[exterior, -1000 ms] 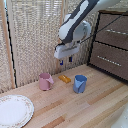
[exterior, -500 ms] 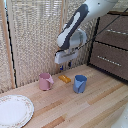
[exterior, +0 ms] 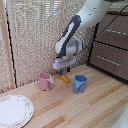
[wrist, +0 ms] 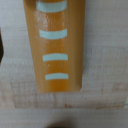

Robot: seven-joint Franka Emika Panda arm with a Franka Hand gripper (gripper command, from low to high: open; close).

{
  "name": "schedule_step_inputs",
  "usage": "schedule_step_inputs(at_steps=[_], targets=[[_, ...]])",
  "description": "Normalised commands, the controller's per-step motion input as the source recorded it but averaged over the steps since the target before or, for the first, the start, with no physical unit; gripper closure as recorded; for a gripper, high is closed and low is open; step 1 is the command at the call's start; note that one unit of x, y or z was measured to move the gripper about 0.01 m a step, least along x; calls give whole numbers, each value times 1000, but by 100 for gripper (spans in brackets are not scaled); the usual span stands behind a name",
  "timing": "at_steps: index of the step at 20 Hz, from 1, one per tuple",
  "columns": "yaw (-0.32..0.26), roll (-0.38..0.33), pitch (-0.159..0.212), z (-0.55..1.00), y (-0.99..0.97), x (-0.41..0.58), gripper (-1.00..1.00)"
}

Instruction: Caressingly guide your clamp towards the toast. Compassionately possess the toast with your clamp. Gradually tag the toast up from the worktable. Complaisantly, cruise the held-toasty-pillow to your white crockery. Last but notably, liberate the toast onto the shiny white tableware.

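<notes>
The toast [exterior: 64, 78] is a small flat orange slab lying on the wooden worktable [exterior: 95, 107], between a pink cup and a blue cup near the back screen. My clamp [exterior: 63, 70] hangs just above it, its dark fingers pointing down and spread, holding nothing. In the wrist view the toast [wrist: 57, 45] fills about a third of the picture, orange with pale stripes, resting on the wood. A dark finger [wrist: 1, 50] shows at one edge only. The white crockery [exterior: 14, 111] is a large round plate at the exterior view's front left, far from the clamp.
The pink cup [exterior: 45, 81] stands just to the exterior view's left of the toast and the blue cup [exterior: 80, 83] just to its right. A bamboo screen [exterior: 35, 40] runs behind them. A dark brown drawer cabinet [exterior: 111, 50] stands at the right.
The clamp has come down and slightly toward the exterior view's left, now close over the toast. The toast, cups and plate have not moved.
</notes>
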Motion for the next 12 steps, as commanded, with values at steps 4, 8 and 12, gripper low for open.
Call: schedule_step_inputs(at_steps=[4, 8, 12], targets=[[-11, -42, 20, -164, 4, 71, -100], [-2, -30, 44, -59, 0, 100, 100], [0, -2, 36, 0, 0, 41, 100]])
